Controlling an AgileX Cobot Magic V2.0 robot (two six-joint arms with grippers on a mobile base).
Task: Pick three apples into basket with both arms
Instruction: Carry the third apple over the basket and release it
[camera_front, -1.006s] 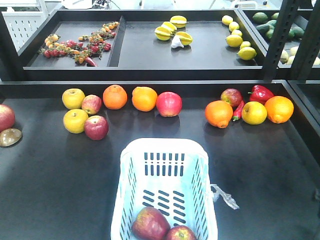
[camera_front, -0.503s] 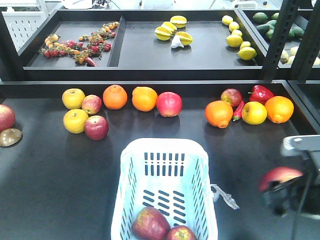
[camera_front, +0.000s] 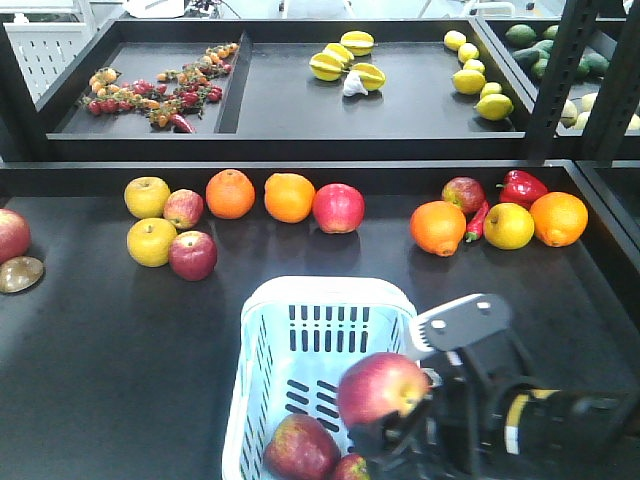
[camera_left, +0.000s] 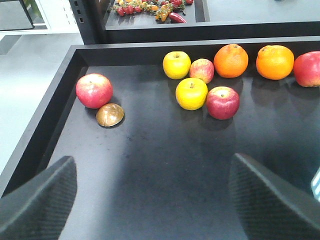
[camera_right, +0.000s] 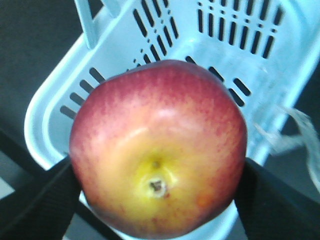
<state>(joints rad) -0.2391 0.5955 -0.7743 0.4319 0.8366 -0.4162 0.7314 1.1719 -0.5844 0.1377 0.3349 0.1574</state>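
Right arm (camera_front: 520, 420) swung over basket (camera_front: 262, 350), fingers clamping apple (camera_front: 382, 388) (left fingers (camera_left: 42, 200) spread).

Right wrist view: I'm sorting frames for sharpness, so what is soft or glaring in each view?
Right wrist view: the held apple is soft, with a glare patch, and the basket is blurred. Front view: the right tool is smeared. Left wrist view: fruit sharp, near fingers blurred.

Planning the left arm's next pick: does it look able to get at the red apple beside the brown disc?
Probably yes. The left gripper is open and empty, and bare tray floor lies between it and the red apple. The brown disc close beside it could crowd one finger.
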